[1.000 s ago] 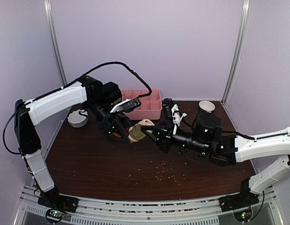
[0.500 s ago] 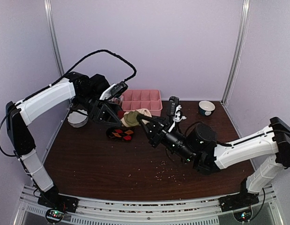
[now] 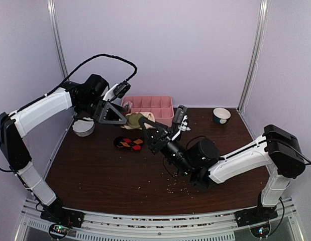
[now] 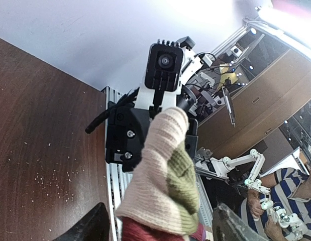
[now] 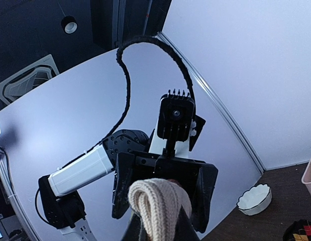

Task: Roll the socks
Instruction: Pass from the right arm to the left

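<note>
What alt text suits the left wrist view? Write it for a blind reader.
A cream sock with an olive toe fills the centre, pinched at its far end by the right gripper, between the left gripper's spread fingers. A crumb-speckled brown table lies to the left.

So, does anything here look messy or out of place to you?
Two things. Pale crumbs are scattered over the dark table near the front. And a cream sock with an olive toe is held up in the air, pinched by the right gripper, while a black sock with red and orange patches lies alone on the table.
</note>
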Action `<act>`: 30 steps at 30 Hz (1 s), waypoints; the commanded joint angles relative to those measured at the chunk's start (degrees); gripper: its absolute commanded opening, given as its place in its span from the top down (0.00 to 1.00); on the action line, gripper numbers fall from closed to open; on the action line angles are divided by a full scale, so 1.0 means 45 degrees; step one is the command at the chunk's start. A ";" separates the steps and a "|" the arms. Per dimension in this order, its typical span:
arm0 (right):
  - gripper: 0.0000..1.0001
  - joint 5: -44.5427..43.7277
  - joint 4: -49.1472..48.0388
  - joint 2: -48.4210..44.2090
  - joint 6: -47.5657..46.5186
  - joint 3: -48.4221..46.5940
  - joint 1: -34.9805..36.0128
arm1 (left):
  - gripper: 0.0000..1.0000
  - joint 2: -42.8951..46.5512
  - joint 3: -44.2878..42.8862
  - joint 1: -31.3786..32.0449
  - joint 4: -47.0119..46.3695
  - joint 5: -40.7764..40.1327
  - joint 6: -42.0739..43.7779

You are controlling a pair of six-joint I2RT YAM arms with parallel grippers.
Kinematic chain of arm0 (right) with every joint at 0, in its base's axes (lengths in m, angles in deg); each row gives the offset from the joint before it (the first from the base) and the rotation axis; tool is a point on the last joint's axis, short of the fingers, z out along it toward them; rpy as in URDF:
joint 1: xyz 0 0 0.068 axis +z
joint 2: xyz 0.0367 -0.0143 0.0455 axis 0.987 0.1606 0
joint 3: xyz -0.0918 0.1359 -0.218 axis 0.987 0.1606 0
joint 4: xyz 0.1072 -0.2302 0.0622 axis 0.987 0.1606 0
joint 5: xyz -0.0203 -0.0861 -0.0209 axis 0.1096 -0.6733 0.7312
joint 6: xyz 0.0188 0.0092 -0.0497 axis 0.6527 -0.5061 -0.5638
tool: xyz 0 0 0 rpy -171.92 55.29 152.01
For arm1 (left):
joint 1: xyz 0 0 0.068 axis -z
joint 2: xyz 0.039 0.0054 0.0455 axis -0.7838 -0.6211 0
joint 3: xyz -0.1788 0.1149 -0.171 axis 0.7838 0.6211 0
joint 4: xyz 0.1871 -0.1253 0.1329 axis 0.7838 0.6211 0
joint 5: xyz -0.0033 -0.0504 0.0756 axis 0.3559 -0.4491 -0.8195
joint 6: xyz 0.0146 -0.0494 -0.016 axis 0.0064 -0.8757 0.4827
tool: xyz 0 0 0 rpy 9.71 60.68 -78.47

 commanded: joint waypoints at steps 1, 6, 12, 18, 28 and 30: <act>1.00 0.0584 -0.0945 0.0287 0.0711 -0.0682 -0.0003 | 0.23 0.0255 0.0191 -0.0121 -0.1251 -0.0310 -0.0921; 1.00 0.0725 -0.1257 0.0453 0.1294 -0.0727 -0.0149 | 0.19 0.0057 -0.0014 -0.0328 -0.1674 0.0536 -0.1539; 1.00 0.0407 -0.0619 0.0459 0.1147 -0.0743 -0.0170 | 0.29 0.0287 -0.0258 -0.0319 -0.1665 0.1073 -0.1517; 1.00 -0.0001 -0.0599 0.0626 0.1025 -0.0944 -0.0169 | 0.49 0.0304 -0.0001 -0.0228 -0.1665 0.1285 -0.1517; 1.00 -0.0652 -0.0463 0.0839 0.0684 -0.1186 -0.0122 | 0.56 0.0469 0.0506 -0.0166 -0.1767 0.1315 -0.1569; 1.00 -0.0774 -0.0457 0.0829 0.0543 -0.1213 -0.0120 | 0.58 0.0647 0.0931 -0.0171 -0.2601 0.1343 -0.2285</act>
